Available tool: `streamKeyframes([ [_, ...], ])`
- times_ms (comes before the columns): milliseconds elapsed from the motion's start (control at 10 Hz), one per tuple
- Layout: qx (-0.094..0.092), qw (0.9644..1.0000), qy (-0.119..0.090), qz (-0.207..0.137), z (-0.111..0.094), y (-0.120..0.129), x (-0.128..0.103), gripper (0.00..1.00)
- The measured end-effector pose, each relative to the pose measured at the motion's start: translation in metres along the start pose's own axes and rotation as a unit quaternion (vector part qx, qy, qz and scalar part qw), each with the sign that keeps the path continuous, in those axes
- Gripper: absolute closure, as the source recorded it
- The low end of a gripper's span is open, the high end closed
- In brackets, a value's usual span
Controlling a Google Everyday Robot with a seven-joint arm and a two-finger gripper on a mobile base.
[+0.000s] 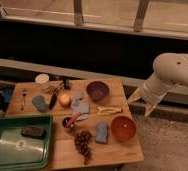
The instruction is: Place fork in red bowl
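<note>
Far from gripper [141, 103], fork [23, 98]

We seem to be in a robot test space in an office-like building. The gripper [141, 103] hangs, fingers apart, just right of a small wooden table [121, 93] staged with a green tray [19, 118]. Behind it runs a long window wall [107, 14], and beneath it is speckled floor [173, 146].

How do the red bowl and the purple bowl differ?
The red bowl sits near the table's front right corner; the purple bowl sits farther back. The red bowl is orange-red, the purple bowl dark violet. Both are round, upright, similar in size. The gripper hangs beyond the table's right edge.
</note>
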Motion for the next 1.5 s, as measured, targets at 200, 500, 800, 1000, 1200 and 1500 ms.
streamKeyframes([
  [200, 0.0, 1.0, 0.0, 0.0, 0.0, 0.0, 0.0, 0.35],
  [500, 0.0, 1.0, 0.0, 0.0, 0.0, 0.0, 0.0, 0.35],
  [800, 0.0, 1.0, 0.0, 0.0, 0.0, 0.0, 0.0, 0.35],
  [1000, 0.0, 1.0, -0.001, 0.0, 0.0, 0.0, 0.0, 0.35],
  [1200, 0.006, 0.9998, -0.011, -0.012, 0.0, 0.004, -0.002, 0.35],
  [1500, 0.012, 0.9987, -0.025, -0.042, 0.008, 0.044, 0.005, 0.35],
])
